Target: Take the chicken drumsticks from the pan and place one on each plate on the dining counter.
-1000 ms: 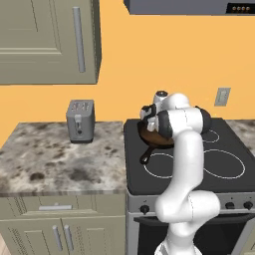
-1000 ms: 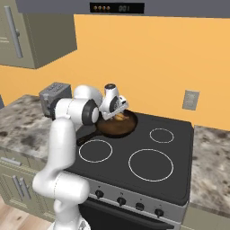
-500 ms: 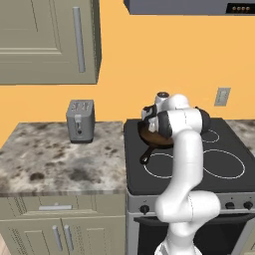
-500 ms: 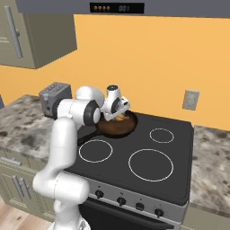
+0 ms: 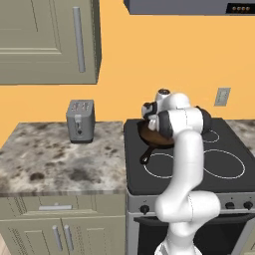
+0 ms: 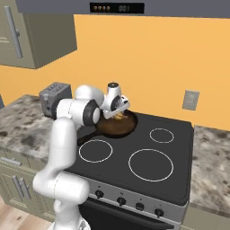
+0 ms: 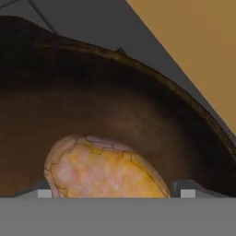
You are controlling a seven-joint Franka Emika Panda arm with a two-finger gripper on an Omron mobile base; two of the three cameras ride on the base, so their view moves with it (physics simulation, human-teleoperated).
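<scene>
You've got the toaster (image 5: 80, 121) at the left of the left base view, standing on the narrow marble counter (image 5: 60, 159), well apart from the stove (image 6: 148, 157). Over it, upper left, hangs a grey-green cabinet (image 5: 47, 40); a wall outlet (image 6: 191, 99) sits at the right of the right base view and the hood panel (image 6: 117, 7) runs along the top. In the left base view your own white arm (image 5: 187, 159) crosses the middle of the frame and covers much of the pan (image 5: 152, 137). In the right base view the pan's brownish inside lies at centre, on the stove's back left, its short handle pointing toward the lower left.

The gripper (image 6: 120, 112) hangs low over the pan's far side, with a golden lump just under it there. In the hand view a chicken drumstick (image 7: 103, 173) fills the bottom centre: lumpy, orange-gold, paler at its edges, lying inside the dark pan wall. The fingertips (image 7: 184, 191) stand either side of it; whether they pinch it or merely bracket it, you can't tell here.
</scene>
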